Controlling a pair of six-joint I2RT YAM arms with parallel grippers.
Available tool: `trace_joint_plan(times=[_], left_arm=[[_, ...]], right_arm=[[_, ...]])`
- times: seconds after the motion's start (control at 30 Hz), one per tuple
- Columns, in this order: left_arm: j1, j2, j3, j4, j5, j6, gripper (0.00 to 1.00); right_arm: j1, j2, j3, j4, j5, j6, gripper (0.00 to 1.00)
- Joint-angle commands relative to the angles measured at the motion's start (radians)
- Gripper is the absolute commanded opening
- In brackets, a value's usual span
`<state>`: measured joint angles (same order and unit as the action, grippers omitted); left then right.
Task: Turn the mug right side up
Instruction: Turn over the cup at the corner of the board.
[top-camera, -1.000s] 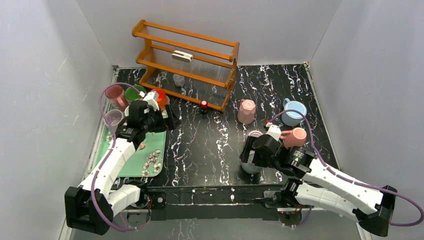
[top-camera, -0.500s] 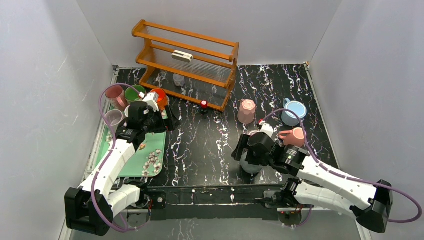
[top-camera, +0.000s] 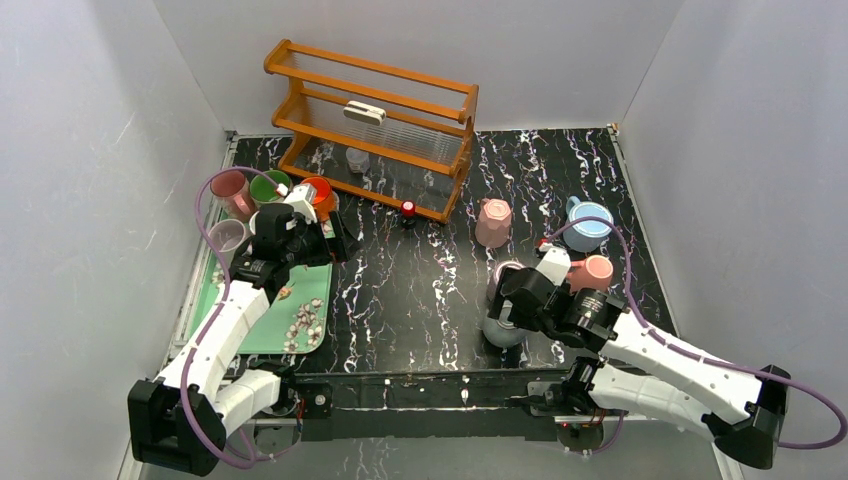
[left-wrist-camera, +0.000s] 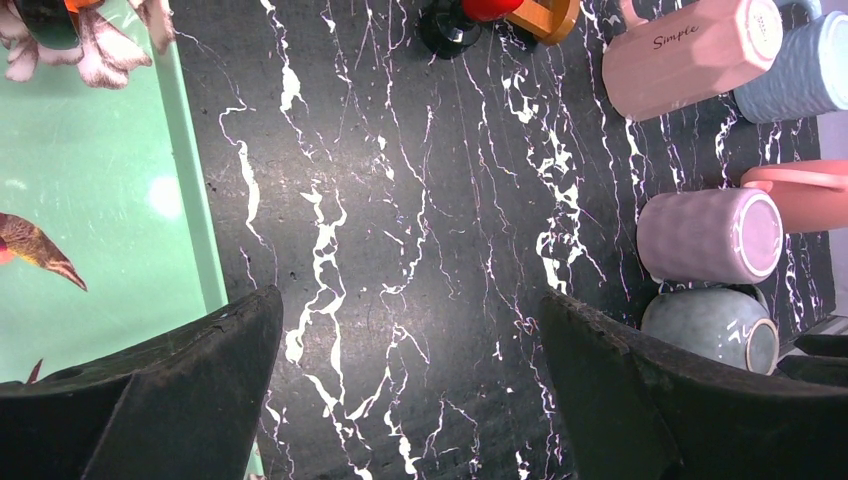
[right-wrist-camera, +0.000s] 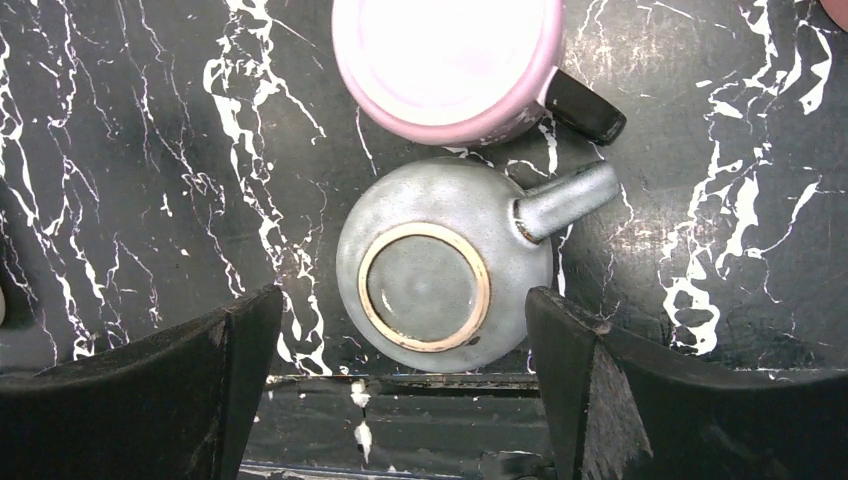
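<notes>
- Right now you're on the approach: right gripper (right-wrist-camera: 400, 330), jaws spread wide, hovers over the upside-down grey-blue glazed ceramic mug (right-wrist-camera: 425, 285) at the black marbled table (right-wrist-camera: 150, 150) near edge, close beside a lilac mug (right-wrist-camera: 440, 60).
- Next, I'd say: descend, pinch its body, flip.
- Left gripper (left-wrist-camera: 410, 305): jaws spread, empty.

Robot lab test cell: plain white panel walls (top-camera: 100, 150) around a marbled black tabletop (top-camera: 420, 290).

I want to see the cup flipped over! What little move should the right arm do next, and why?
Probably lower the right arm's jaws straight down around the grey mug. It sits bottom up, its foot ring facing the wrist camera, right between the open, empty jaws. Mind the lilac mug close beside it.
</notes>
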<state>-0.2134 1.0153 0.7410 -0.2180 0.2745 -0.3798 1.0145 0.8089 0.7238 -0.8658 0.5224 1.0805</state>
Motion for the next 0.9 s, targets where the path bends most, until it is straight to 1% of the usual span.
trace_joint_plan(times=[0.0, 0.37, 0.53, 0.63, 0.73, 0.87], left_arm=[[-0.005, -0.038, -0.009, -0.019, 0.003, 0.019, 0.96], [-0.006, -0.032, -0.003, -0.024, -0.009, 0.020, 0.97], [-0.006, -0.038, -0.003, -0.024, -0.007, 0.024, 0.97], [-0.006, -0.037, -0.005, -0.026, -0.019, 0.025, 0.97], [-0.006, -0.038, -0.004, -0.034, -0.032, 0.029, 0.97], [-0.006, -0.039, -0.005, -0.036, -0.046, 0.031, 0.97]], right_arm=[[-0.004, -0.010, -0.022, -0.038, 0.027, 0.049, 0.99], [-0.004, 0.052, -0.070, 0.074, -0.039, 0.036, 0.99], [-0.004, 0.070, -0.059, 0.217, -0.177, -0.030, 0.99], [-0.004, 0.078, -0.072, 0.368, -0.274, -0.070, 0.99], [-0.005, 0.097, -0.104, 0.502, -0.303, -0.089, 0.99], [-0.004, 0.168, -0.076, 0.588, -0.341, -0.162, 0.99]])
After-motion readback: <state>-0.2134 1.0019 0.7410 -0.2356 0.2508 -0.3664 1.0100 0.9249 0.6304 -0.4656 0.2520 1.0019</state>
